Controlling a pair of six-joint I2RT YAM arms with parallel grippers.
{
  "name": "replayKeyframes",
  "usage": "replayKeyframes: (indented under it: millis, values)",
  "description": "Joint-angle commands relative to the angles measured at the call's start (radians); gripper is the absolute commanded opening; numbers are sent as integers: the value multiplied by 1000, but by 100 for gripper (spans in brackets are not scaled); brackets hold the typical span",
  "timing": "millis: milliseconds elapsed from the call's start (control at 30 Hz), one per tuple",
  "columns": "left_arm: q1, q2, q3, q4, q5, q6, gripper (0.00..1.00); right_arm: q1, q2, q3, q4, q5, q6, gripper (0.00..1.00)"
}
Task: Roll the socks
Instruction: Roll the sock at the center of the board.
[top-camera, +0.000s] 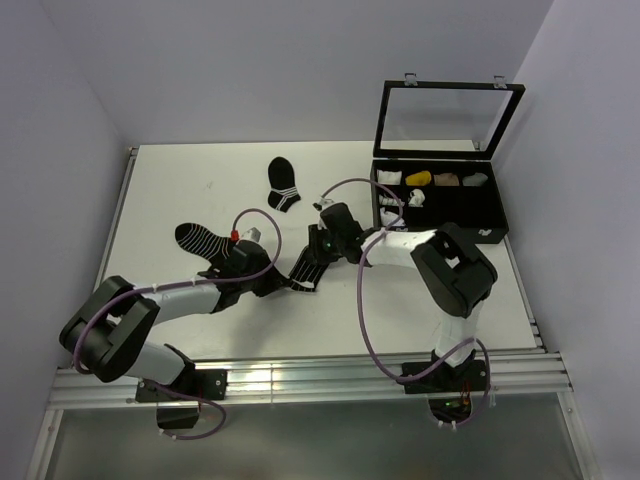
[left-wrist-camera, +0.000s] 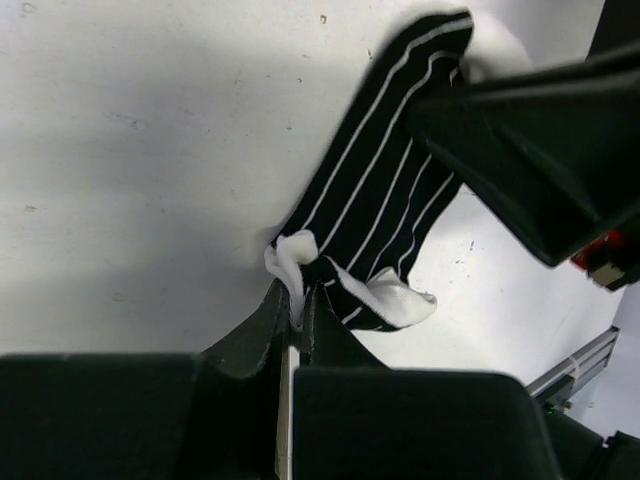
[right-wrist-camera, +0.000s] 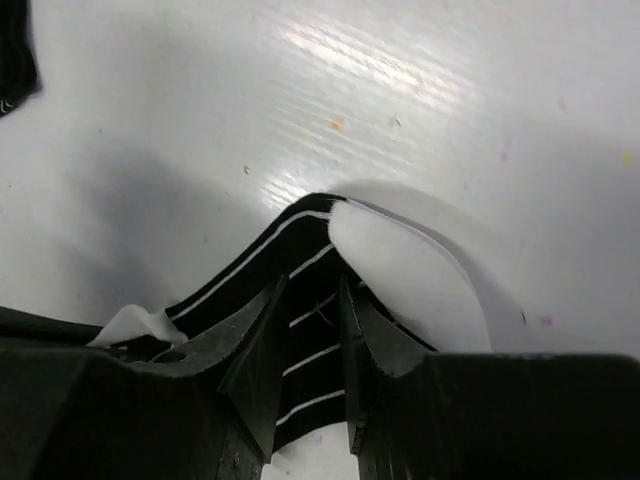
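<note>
While both arms reach in from the near edge of the table (top-camera: 180, 190), I can see the left tool (left-wrist-camera: 297, 305) clenched on a bunched white end of the socks (top-camera: 303, 271). They lie in the nearer half of the table, about midway between its left and right edges, with a tool at each end. On my left wrist feed the black sock with white stripes (left-wrist-camera: 375, 200) runs away from that pinch, flat on the table, with a fold of white cloth just beside the jaws. A little farther in, the right tool (right-wrist-camera: 310, 345) meets the pair from the opposite end. Its jaws are pressed onto the striped cuff and stand part open around it, while the white sock (right-wrist-camera: 400, 265) curves out from under the black one. Farther toward the left edge, just beyond the left arm's wrist, lies a finely striped stray sock (top-camera: 197, 238). Closer to the far edge, near its middle, rests a black sock with white bands (top-camera: 283, 183). By the far right corner stands a black compartment box (top-camera: 497, 232) with its clear lid (top-camera: 447, 118) raised. It holds small items, some white and one yellow, too small for me to identify.
</note>
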Motion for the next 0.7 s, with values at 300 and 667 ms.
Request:
replayKeyframes:
  millis: [300, 667]
  values:
    - [-15, 76, 96, -157, -49, 33, 1, 32, -125, 4, -65, 33, -158, 35]
    - [-31, 97, 147, -238, -93, 16, 1, 252, -300, -181, 77, 193, -177, 38]
